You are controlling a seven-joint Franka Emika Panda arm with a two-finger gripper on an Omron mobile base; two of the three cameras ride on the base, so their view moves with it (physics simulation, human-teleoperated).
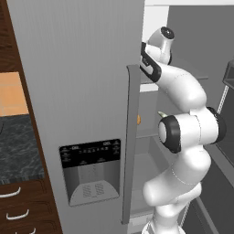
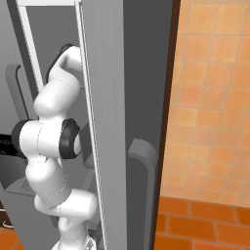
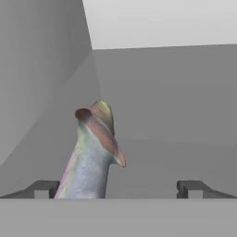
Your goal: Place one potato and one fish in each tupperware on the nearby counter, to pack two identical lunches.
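My gripper (image 3: 118, 189) has its jaws spread wide inside the fridge (image 1: 77, 91), with nothing clamped. I see the fish (image 3: 90, 157) between the fingertips, just inside the left one (image 3: 44, 189), its tail end raised toward the fridge's back wall. The counter (image 1: 18, 146) lies left of the fridge door.

Flat, even rendered light, no glare or hard shadows, soft low-resolution blur throughout.

fish (image 3: 90, 162): pale silvery-green, pinkish edge, brownish tail
fridge door (image 1: 77, 91): plain grey
counter (image 1: 18, 146): dark grey-black, marbled
cabinets (image 1: 27, 210): dark brown, silver handles
floor (image 2: 210, 97): orange tiles
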